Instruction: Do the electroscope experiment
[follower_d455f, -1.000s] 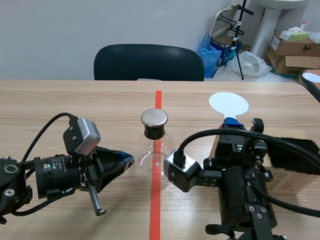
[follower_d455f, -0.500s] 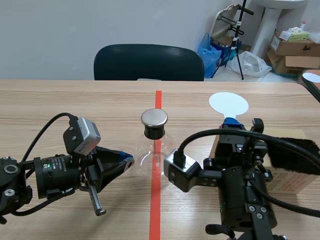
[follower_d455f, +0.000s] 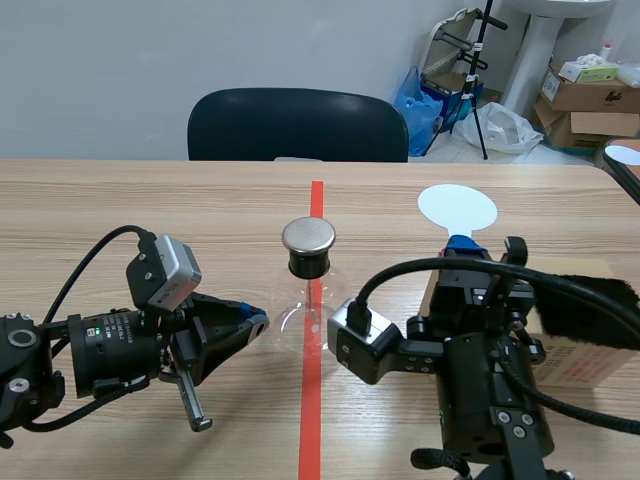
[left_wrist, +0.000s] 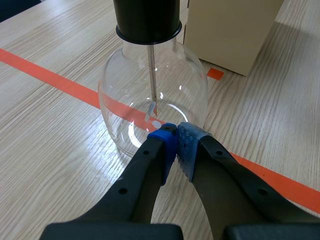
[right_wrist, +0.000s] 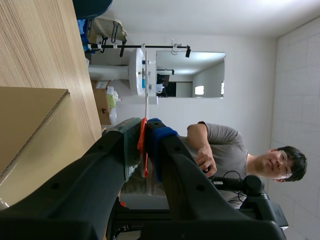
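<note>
The electroscope is a clear glass flask (follower_d455f: 301, 318) with a black stopper and a metal disc top (follower_d455f: 308, 236), standing on the red tape line. Inside the flask (left_wrist: 152, 100) a thin rod hangs down. My left gripper (follower_d455f: 256, 322) is shut with nothing held, and its blue pads (left_wrist: 163, 144) touch the flask's near wall low down. My right gripper (follower_d455f: 460, 243) stands right of the flask, shut on the orange handle (right_wrist: 143, 150) of a paddle with a white round disc (follower_d455f: 457, 208) raised above the fingers.
A cardboard box (follower_d455f: 575, 362) with black fur (follower_d455f: 592, 300) on top lies at the right, beside the right arm; the box (left_wrist: 231, 30) is to the right of the flask. A dark chair (follower_d455f: 297, 125) stands behind the table. A person (right_wrist: 226, 150) shows in the right wrist view.
</note>
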